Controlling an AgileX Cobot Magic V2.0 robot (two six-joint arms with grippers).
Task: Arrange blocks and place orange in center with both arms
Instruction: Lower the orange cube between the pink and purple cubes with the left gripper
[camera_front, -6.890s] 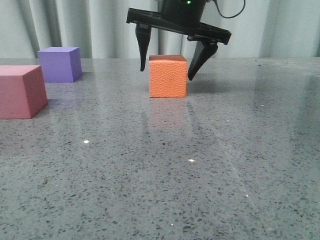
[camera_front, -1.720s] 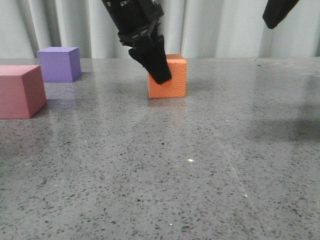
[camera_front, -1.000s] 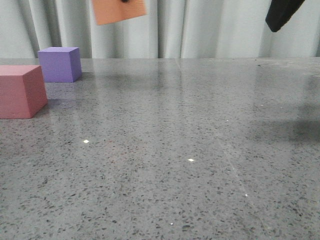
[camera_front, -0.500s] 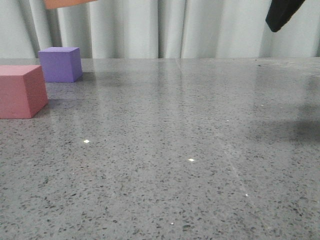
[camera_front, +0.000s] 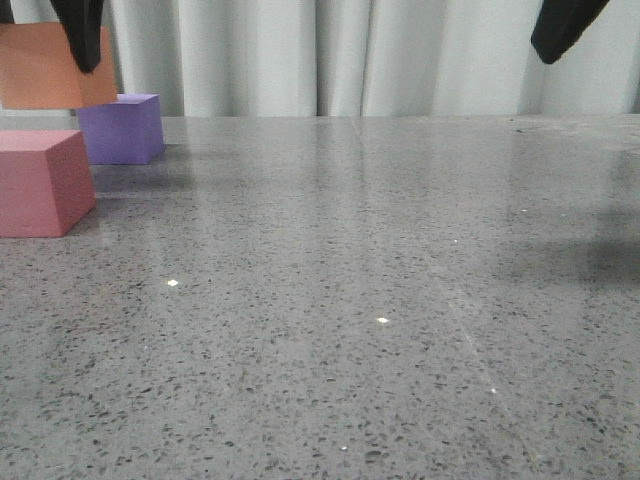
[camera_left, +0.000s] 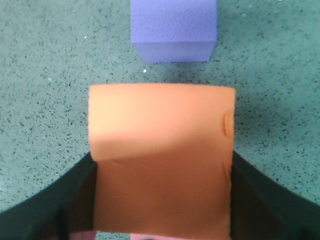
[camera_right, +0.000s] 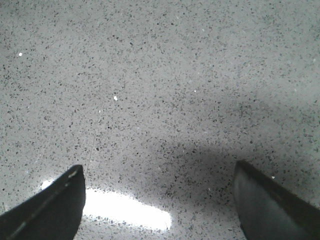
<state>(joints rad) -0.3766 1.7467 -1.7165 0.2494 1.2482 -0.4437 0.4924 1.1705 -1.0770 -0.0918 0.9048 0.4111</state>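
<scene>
My left gripper (camera_front: 48, 45) is shut on the orange cube (camera_front: 40, 75) and holds it in the air at the far left, above the table. In the left wrist view the orange cube (camera_left: 160, 150) fills the gap between the two dark fingers (camera_left: 65, 200). The purple cube (camera_left: 174, 27) lies on the table beyond it, and a strip of the pink-red cube (camera_left: 170, 236) shows under it. In the front view the purple cube (camera_front: 122, 128) stands behind the pink-red cube (camera_front: 40, 182). My right gripper (camera_right: 160, 200) is open and empty above bare table.
The grey speckled table (camera_front: 380, 300) stretches to the right of the cubes. A pale curtain (camera_front: 330, 55) hangs behind the far edge. One dark finger of the right gripper (camera_front: 562, 25) shows high at the top right.
The left gripper closed on the orange cube at the table's middle, lifted it and carried it left. It now hangs lower, over the pink-red and purple cubes. The right gripper rose and moved right.
</scene>
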